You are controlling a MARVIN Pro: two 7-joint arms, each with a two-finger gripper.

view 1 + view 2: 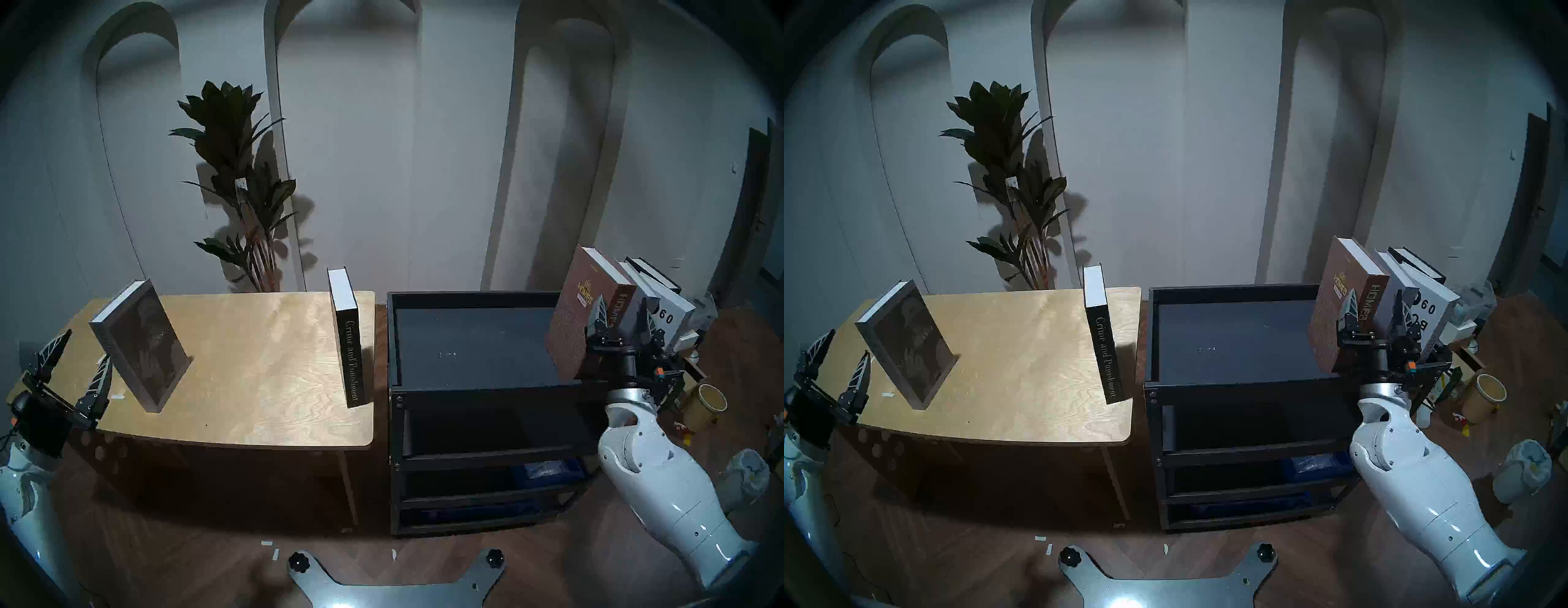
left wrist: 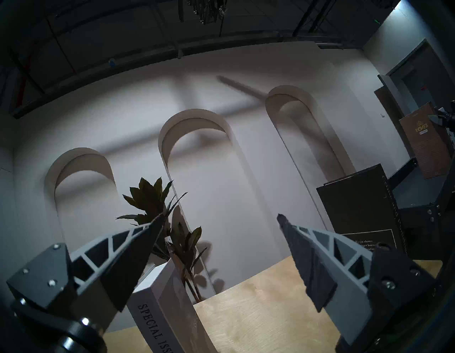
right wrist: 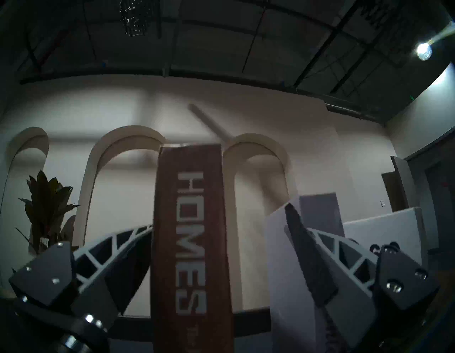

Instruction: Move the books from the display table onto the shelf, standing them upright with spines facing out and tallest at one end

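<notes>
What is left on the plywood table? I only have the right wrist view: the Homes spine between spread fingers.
Observer: Two books stand on the display table: grey Special Issue at its left end, black Crime and Punishment at its right edge.
Operator: Where is the other arm?
Observer: The left gripper hovers open beside Special Issue, touching nothing.
Operator: Does Homes stand straight?
Observer: Yes. Homes stands upright beside its neighbours at the right end of the shelf.
</notes>
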